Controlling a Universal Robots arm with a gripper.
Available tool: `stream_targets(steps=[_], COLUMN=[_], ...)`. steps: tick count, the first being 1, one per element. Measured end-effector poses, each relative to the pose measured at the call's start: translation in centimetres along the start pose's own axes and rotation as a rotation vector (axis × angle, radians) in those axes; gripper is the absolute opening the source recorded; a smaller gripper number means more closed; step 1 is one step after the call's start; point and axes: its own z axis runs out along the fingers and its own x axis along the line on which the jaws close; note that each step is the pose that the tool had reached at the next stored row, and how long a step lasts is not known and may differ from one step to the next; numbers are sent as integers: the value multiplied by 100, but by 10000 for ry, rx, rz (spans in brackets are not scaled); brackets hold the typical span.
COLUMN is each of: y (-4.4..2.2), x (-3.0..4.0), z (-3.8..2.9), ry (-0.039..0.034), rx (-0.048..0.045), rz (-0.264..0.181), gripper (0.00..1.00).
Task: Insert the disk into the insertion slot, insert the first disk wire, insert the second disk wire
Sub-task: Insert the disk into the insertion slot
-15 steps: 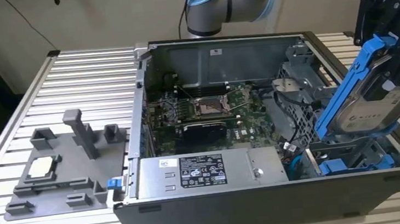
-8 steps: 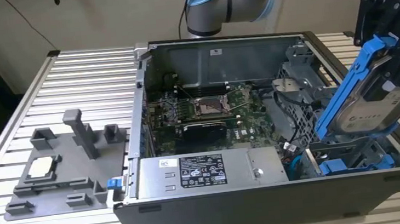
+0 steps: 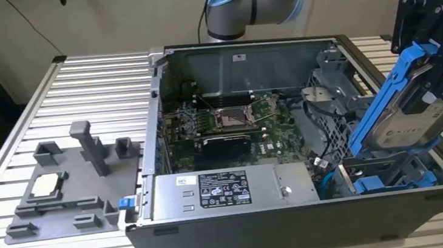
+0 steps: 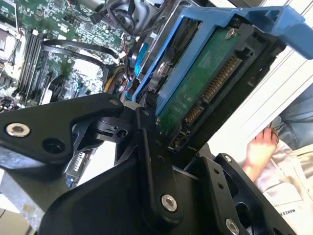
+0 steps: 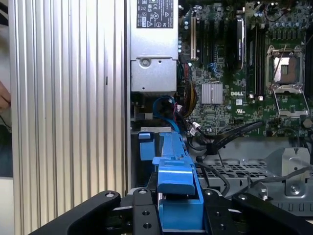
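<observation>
the gripper [image 3: 434,70] was clamped on the upper end of the disk [image 3: 400,122]. the disk's long axis stood steeply tilted, its top leaning toward the exterior view's right. its lower end sat at the mouth of the insertion slot [image 3: 389,179], in the computer case [image 3: 241,235], and appeared not yet seated.

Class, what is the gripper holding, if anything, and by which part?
The gripper holds the disk, clamped by the upper end of its blue carrier frame.
</observation>
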Motion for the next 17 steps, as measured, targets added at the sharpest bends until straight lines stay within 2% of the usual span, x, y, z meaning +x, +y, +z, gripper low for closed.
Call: stream_targets(steps=[17], y=[-1], x=[1], z=[44], ry=[-2], rx=[0], rz=[1], gripper=[33])
